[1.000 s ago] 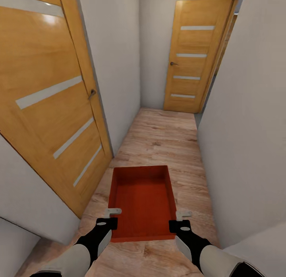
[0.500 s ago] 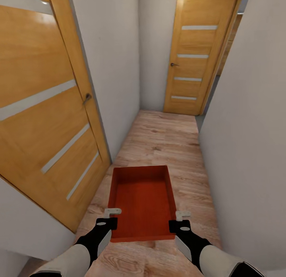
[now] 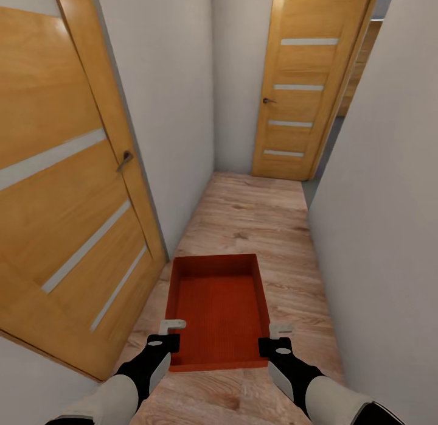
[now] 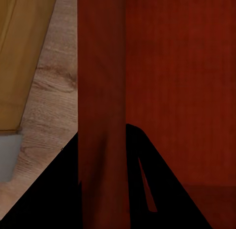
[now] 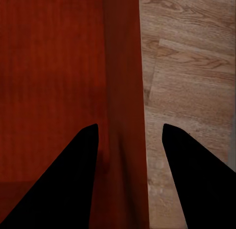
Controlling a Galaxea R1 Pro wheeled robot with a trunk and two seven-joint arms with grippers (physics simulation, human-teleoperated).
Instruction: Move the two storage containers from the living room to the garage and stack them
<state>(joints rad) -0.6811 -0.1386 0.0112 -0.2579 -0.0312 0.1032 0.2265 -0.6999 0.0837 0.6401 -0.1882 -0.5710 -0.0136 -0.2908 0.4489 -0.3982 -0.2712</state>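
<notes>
An orange-red rectangular open-top storage container with thin plain walls and a finely ribbed bottom is held out in front of the robot, at 12 o'clock from the trunk, above a light wood-plank corridor floor. The left gripper grips it at its near left corner, about 7 o'clock on the bin, and the right gripper stands open around the wall at the near right corner, about 5 o'clock. In the left wrist view the dark fingers sit on either side of the container's left wall, clamped on it. In the right wrist view the two fingers likewise straddle the right wall, though they stand open around it, with a gap on each side.

The step in hand appears to be the carry: one container is in transit through a narrow white-walled passage. An orange wooden door with pale glass strips stands at 10 o'clock, and a second orange wooden door closes the corridor's end at 12 to 1 o'clock, with a gap opening just to its right.

The next move likely calls for driving straight on while keeping the bin level and clear of both walls.
</notes>
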